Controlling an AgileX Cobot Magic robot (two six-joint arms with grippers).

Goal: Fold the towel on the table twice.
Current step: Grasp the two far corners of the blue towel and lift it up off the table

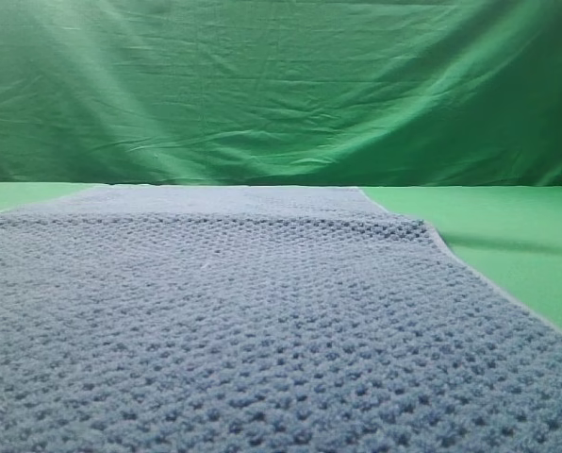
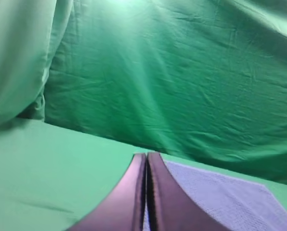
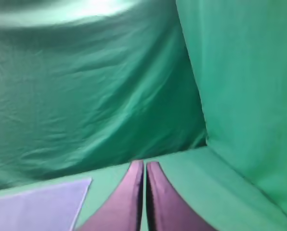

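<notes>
The left claw (image 2: 146,156) is pressed together and holds nothing. The towel (image 2: 220,199) lies flat on the table (image 2: 52,168), just to its right. The right claw (image 3: 145,163) is together too, with the towel on its left. Both look about equally near.
</notes>
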